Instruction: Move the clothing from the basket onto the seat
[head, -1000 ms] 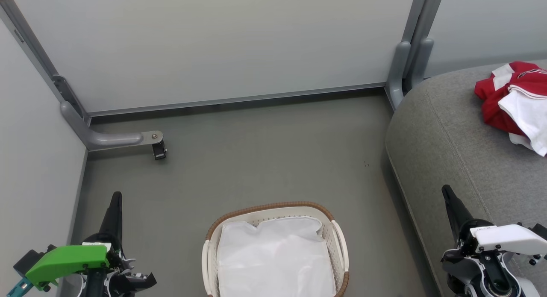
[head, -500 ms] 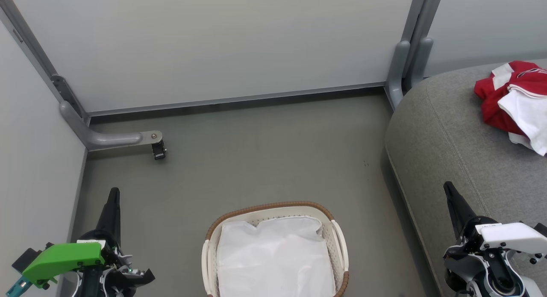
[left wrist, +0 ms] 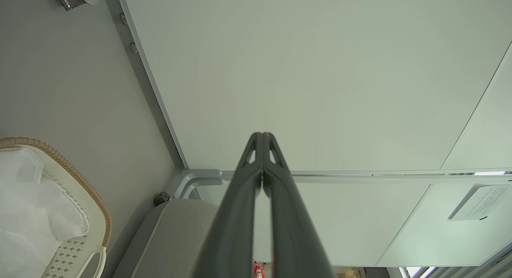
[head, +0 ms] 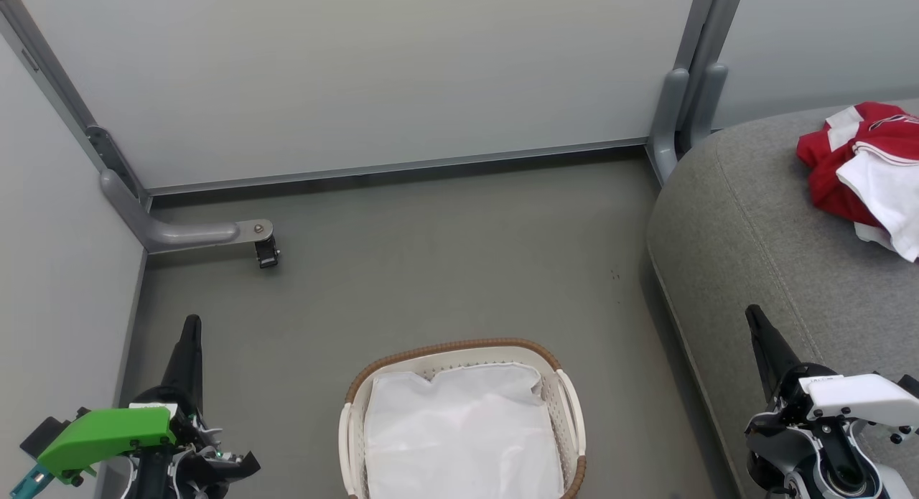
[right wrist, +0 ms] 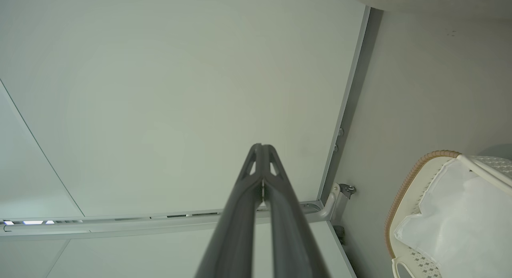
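The clothing (head: 861,172), a red jersey with white trim under a white garment, lies on the grey seat (head: 761,226) at the right. On the floor at the bottom middle stands the white basket (head: 571,406) with its brown rim; inside it lies a flat white liner sheet (head: 459,434). Left of the basket my left gripper (head: 192,323) is shut and holds nothing. My right gripper (head: 752,314) is shut and empty over the seat's front edge. Both wrist views show the fingertips pressed together, the left gripper (left wrist: 262,135) and the right gripper (right wrist: 261,146) aimed at pale wall panels.
Pale partition panels (head: 359,75) close off the back and left, with a grey foot and caster (head: 266,251) on the floor at the left. A grey post (head: 682,104) stands beside the seat's far corner. Grey floor (head: 431,269) lies between basket and wall.
Both grippers rose slightly in the head view between one second and half a second ago, then held still. The clothing, basket and seat have not moved.
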Motion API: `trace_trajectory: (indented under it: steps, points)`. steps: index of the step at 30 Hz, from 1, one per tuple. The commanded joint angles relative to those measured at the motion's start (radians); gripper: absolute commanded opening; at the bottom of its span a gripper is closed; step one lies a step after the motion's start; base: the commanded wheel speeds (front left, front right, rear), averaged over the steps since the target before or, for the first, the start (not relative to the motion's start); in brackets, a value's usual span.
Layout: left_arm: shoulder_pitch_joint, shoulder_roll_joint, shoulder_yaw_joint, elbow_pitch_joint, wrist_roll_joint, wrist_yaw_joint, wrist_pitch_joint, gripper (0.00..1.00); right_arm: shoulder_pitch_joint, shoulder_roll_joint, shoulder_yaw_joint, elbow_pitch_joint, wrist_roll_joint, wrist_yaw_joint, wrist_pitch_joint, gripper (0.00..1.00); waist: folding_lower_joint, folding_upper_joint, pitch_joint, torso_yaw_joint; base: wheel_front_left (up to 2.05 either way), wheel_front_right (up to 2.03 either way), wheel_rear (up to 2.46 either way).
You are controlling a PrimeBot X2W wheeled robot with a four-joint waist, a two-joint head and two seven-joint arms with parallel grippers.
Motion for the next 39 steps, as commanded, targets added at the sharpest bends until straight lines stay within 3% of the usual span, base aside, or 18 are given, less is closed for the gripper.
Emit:
trace_trajectory:
  steps: [1, 39]
  points:
    - [-0.01, 0.0, 0.002, -0.002, -0.003, -0.005, 0.003, 0.0, -0.008, -0.004, -0.003, -0.004, 0.001, 0.0, 0.004, 0.0, 0.0, 0.0, 0.0, 0.0, 0.0, 0.0, 0.0]
    - [-0.01, 0.0, 0.002, -0.002, -0.003, -0.005, 0.003, 0.0, -0.008, -0.001, -0.007, -0.004, -0.004, 0.0, 0.008, 0.0, 0.0, 0.0, 0.0, 0.0, 0.0, 0.0, 0.0]
